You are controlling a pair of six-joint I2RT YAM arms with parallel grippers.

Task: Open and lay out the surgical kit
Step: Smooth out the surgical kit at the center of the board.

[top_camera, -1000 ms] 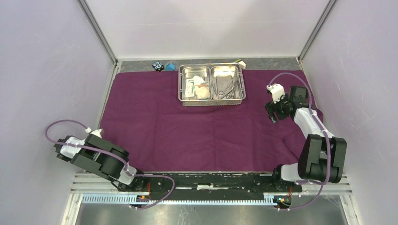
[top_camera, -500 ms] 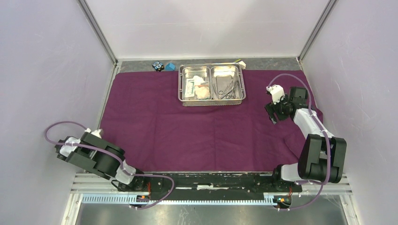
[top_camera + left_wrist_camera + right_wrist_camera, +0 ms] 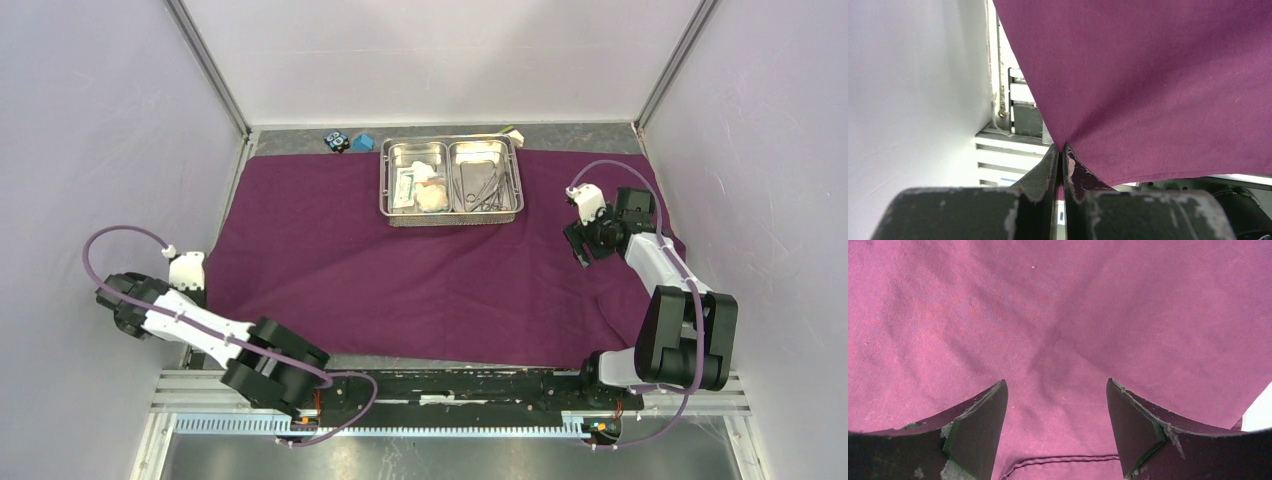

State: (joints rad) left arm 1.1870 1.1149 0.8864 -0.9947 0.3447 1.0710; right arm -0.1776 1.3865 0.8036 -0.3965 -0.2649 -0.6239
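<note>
The dark-purple cloth wrap (image 3: pixel 400 280) lies spread over the table. On its far side stands the steel tray (image 3: pixel 384 182), with a white packet (image 3: pixel 404 185) and gauze (image 3: pixel 432 198) in its left compartment and steel clamps (image 3: pixel 485 188) in its right one. My left gripper (image 3: pixel 198 292) is at the cloth's near-left corner. The left wrist view shows this gripper (image 3: pixel 1061 150) shut on a pinch of the cloth (image 3: pixel 1148 75). My right gripper (image 3: pixel 580 250) hovers open over the cloth's right side. In the right wrist view its fingers (image 3: pixel 1055 385) straddle cloth (image 3: pixel 1048 300) with a stitched hem.
Small black and blue blocks (image 3: pixel 347 142) and a small yellow-purple-white block (image 3: pixel 513 133) sit on the bare strip behind the cloth. Walls enclose the table on the left, right and back. A slotted metal rail (image 3: pixel 450 380) runs along the near edge.
My left gripper has closed on the cloth's near-left corner, and the left arm has swung out toward the left wall. The right arm has barely moved.
</note>
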